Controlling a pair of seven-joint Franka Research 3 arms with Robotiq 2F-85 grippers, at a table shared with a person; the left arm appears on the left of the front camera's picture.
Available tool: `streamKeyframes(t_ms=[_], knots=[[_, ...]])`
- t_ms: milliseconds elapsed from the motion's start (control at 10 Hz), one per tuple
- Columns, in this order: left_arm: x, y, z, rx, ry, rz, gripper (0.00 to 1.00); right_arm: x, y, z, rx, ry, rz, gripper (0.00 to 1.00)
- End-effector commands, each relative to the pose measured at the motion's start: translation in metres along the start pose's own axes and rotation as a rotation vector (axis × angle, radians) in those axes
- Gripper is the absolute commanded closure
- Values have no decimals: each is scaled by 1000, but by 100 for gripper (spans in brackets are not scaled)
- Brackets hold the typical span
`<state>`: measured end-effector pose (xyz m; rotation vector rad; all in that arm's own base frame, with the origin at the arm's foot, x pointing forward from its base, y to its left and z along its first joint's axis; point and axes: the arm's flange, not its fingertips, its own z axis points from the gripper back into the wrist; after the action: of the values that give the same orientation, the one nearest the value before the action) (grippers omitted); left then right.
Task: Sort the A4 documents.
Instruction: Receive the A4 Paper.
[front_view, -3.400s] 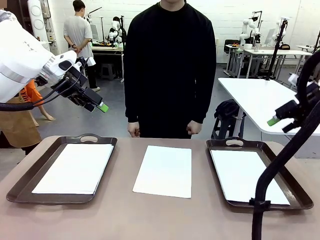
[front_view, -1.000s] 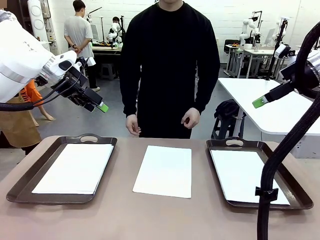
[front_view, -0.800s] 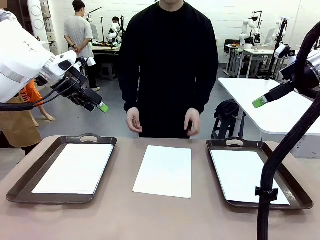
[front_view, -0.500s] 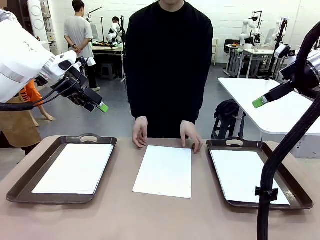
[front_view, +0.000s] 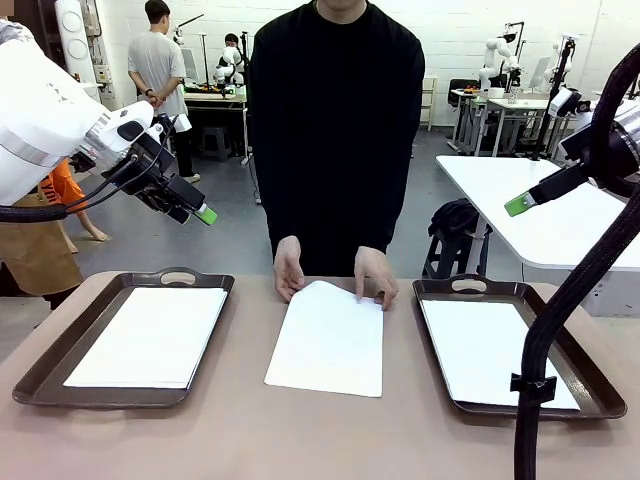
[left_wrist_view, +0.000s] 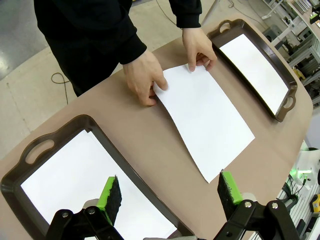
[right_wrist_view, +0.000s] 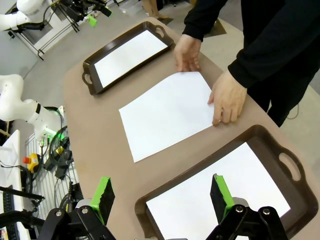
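While both arms hang raised above the bench, the left tool (left_wrist_view: 167, 197) stands with its green-padded fingers wide apart and empty, and the right tool (right_wrist_view: 162, 196) hangs the same way, clamped on nothing.

Seen from the left tool's own camera, the loose sheet (left_wrist_view: 205, 120) lies toward 12 to 1 o'clock, beyond the near tray (left_wrist_view: 37, 150); from the right tool's camera the same sheet lies toward 12 o'clock, past the corner of the other tray (right_wrist_view: 290, 167). In the front view the sheet (front_view: 328, 340) sits at the middle of the bench (front_view: 250, 430), between the two trays, its long axis running from the robot's side toward the person at 12 o'clock. Neither arm looks clearly nearer; the person's hands are nearest by far.

One hand (front_view: 288, 270) and the other hand (front_view: 373, 277) press on the sheet's far edge, where one corner curls up off the bench.

Each sheet is thin, flat, matt white paper, rectangular and blank-looking. One lies in the left tray (front_view: 40, 370) and one in the right tray (front_view: 590, 385); both trays are dark brown, smooth, shallow-walled, with a cut-out handle at the far end. The bench top is plain matt tan with rounded corners.
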<state>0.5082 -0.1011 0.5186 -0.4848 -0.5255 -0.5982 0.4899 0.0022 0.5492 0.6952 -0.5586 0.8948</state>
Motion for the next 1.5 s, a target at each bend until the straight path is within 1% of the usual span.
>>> streamKeyframes(t_ms=[0,1400], knots=[[0,0,1,7,-7,1,0,1,1,-1,2,-3,1,0],[0,0,1,7,-7,1,0,1,1,-1,2,-3,1,0]])
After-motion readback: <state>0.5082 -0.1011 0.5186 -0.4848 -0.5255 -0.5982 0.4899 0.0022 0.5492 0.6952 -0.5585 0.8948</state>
